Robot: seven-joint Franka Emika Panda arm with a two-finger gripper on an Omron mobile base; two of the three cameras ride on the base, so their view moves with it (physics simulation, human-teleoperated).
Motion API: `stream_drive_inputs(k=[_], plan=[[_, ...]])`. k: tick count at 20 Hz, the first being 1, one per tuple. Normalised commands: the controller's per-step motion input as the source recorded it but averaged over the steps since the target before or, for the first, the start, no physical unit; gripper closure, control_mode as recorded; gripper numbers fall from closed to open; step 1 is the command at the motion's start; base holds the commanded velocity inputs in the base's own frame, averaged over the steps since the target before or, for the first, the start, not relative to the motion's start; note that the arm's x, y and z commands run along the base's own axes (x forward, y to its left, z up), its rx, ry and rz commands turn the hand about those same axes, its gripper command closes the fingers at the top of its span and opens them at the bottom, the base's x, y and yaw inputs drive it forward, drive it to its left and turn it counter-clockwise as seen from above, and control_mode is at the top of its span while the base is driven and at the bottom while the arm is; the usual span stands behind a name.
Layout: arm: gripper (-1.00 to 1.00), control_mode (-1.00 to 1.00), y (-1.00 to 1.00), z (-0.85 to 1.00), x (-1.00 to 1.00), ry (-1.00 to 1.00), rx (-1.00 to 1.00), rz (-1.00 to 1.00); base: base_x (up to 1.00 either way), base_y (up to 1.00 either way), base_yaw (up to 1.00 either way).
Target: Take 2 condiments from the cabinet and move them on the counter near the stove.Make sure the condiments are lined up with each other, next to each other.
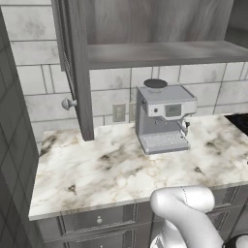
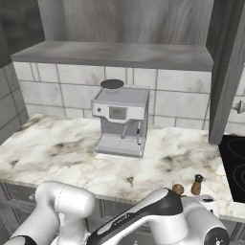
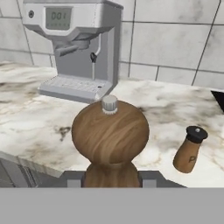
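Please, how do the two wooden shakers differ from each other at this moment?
The dark shaker has a round brown head with a small silver knob; the lighter shaker is orange-brown with a black cap. The dark shaker sits between the end effector fingers, while the lighter shaker stands free and upright on the counter. Both are turned wood and mill-shaped.

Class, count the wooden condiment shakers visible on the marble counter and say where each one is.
2. The dark brown round-knobbed wooden shaker sits between the fingers near the counter's front edge; the lighter orange-brown black-capped shaker stands beside it, toward the stove.
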Motion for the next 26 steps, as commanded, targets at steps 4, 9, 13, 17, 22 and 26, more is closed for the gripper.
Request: stream_drive_inputs(k=[4, 9, 13, 17, 22, 26], plan=[[1.00, -1.00, -0.28, -0.19, 0.26, 0.00, 0.01, 0.00, 0.00, 0.00, 0.00], [1.00, -1.00, -0.16, -0.12, 0.21, 0.00, 0.06, 0.00, 0.00, 0.00, 0.00], [1.00, -1.00, -0.23, -0.18, 0.16, -0.02, 0.05, 0.00, 0.00, 0.00, 0.00], [1.00, -1.00, -0.22, -0.16, 0.19, -0.01, 0.05, 0.00, 0.00, 0.00, 0.00], [1.00, -1.00, -0.07, -0.07, 0.10, -0.02, 0.00, 0.00, 0.00, 0.00, 0.00], [1.00, -1.00, 0.00, -0.11, 0.10, 0.00, 0.00, 0.00, 0.00, 0.00, 0.00]])
